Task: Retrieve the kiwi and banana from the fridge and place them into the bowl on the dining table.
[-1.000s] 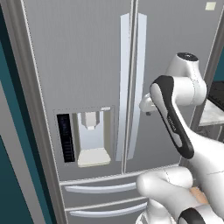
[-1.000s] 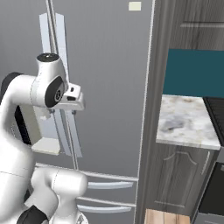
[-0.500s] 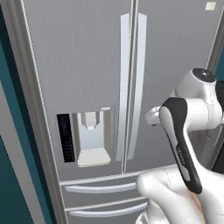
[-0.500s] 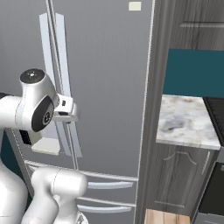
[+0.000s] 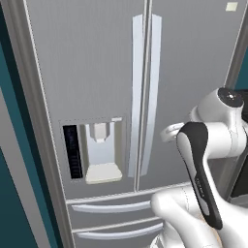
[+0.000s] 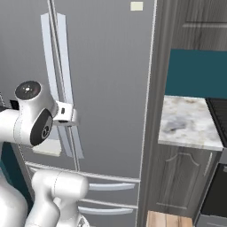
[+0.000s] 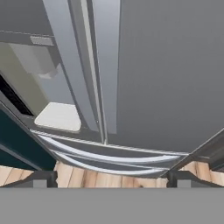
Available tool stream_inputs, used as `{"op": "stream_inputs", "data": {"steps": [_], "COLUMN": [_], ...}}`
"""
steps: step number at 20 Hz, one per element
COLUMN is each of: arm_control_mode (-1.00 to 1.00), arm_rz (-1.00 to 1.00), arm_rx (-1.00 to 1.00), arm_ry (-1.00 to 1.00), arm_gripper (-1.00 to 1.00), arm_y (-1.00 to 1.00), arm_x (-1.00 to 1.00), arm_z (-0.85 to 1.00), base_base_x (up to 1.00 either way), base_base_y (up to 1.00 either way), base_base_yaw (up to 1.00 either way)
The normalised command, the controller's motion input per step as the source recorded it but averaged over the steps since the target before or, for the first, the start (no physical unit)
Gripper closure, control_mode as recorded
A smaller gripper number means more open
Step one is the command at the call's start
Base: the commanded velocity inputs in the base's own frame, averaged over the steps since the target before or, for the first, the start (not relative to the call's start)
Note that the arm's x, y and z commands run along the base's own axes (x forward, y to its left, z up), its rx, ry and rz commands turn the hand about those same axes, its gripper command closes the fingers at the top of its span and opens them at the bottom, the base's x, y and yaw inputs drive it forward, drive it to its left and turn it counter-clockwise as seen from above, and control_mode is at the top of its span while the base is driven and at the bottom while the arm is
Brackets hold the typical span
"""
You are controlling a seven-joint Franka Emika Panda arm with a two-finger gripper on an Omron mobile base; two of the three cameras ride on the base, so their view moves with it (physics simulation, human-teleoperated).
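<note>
Fridge (image 5: 97, 72): fills the frame's left and centre, both doors closed, so kiwi and banana remain hidden inside; brushed grey-silver panels, two long pale flat handles (image 5: 145, 92) flanking the centre seam, recessed dispenser (image 5: 99, 152) lower left, two drawers below. Gripper (image 7: 109, 179): fingers spread wide, holding nothing, low before the right door. Step advice: line the fingers squarely astride the right handle before closing, then pull along the door's swing.
</note>
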Motion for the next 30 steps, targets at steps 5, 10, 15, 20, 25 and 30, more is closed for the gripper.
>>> {"op": "stream_inputs", "data": {"steps": [5,10,15,20,25,30], "arm_control_mode": [1.00,1.00,1.00,1.00,1.00,1.00], "arm_rz": [0.00,0.00,0.00,0.00,0.00,0.00], "arm_rx": [0.00,0.00,0.00,0.00,0.00,0.00], "arm_ry": [0.00,0.00,0.00,0.00,0.00,0.00], "arm_gripper": [-1.00,-1.00,-1.00,-1.00,-1.00,-1.00], "arm_y": [0.00,0.00,0.00,0.00,0.00,0.00], "arm_x": [0.00,0.00,0.00,0.00,0.00,0.00], "arm_z": [0.00,0.00,0.00,0.00,0.00,0.00], "base_base_x": [-0.56,-0.47,-0.34,-0.34,-0.32,-0.35], "base_base_y": [0.00,0.03,0.15,0.31,0.33,0.20], "base_base_yaw": [0.00,0.00,0.00,0.00,0.00,0.00]}}
